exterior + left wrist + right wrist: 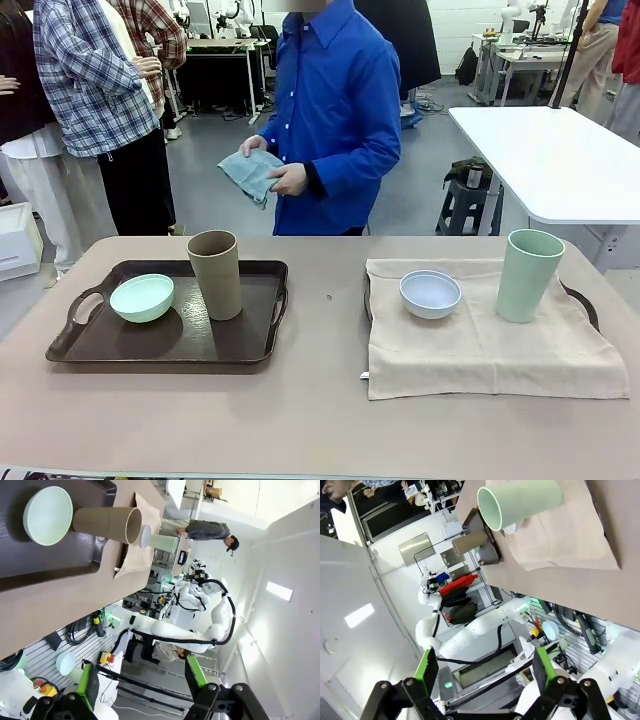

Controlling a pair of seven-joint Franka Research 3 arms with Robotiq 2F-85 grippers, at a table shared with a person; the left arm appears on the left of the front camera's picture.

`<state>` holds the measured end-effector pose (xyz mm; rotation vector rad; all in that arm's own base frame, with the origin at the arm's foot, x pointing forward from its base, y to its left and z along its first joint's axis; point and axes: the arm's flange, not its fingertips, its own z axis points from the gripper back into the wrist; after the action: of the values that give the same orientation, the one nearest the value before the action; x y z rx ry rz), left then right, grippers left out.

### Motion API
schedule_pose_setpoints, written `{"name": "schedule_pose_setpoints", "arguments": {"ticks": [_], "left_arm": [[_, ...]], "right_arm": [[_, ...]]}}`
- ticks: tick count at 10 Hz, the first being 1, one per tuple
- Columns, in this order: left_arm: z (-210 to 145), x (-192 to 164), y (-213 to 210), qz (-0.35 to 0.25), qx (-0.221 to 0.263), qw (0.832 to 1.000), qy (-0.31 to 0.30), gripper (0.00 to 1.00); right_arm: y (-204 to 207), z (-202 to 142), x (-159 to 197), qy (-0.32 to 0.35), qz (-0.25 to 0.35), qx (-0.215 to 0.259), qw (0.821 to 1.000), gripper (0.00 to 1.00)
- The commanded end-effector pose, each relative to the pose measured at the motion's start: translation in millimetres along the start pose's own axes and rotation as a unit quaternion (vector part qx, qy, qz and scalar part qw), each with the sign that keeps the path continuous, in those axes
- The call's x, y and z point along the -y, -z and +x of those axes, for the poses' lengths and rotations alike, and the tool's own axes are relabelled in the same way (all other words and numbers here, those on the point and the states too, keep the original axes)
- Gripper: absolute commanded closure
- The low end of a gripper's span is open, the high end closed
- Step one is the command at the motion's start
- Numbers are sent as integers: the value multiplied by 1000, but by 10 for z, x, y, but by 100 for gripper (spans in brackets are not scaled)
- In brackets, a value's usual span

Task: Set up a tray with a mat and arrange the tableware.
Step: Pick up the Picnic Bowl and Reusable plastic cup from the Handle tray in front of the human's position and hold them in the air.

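Note:
On the left, a dark brown tray (pixel 250 345) carries a mint green bowl (pixel 142 297) and a tan-brown cup (pixel 216 273), both upright. To the right, a beige mat (pixel 480 355) covers a second tray whose handle (pixel 585 302) sticks out; a pale blue-white bowl (pixel 430 293) and a pale green cup (pixel 527 275) stand on the mat. My left gripper (pixel 142 680) is open and empty, well off the table, with the mint bowl (pixel 47 515) and tan cup (pixel 105 524) far ahead. My right gripper (pixel 486 669) is open and empty too, far from the green cup (pixel 520 502).
Behind the table's far edge a person in a blue shirt holds a folded blue-grey cloth (pixel 250 175) in both hands. Bare tabletop (pixel 325 300) separates the two trays. A white table (pixel 550 160) stands at the back right, and other people stand at the back left.

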<state>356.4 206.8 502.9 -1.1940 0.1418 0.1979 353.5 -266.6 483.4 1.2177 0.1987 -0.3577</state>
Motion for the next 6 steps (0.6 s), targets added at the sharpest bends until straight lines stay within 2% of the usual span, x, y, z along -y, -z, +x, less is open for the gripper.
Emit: {"name": "schedule_pose_setpoints", "arguments": {"ticks": [1, 6], "left_arm": [[-11, 25, -21, -4, -13, 1000, -5, 8], [-11, 25, -21, -4, -13, 1000, -5, 8]], "right_arm": [[11, -1, 21, 13, 6, 0, 1000, 0], [11, -1, 21, 13, 6, 0, 1000, 0]]}}
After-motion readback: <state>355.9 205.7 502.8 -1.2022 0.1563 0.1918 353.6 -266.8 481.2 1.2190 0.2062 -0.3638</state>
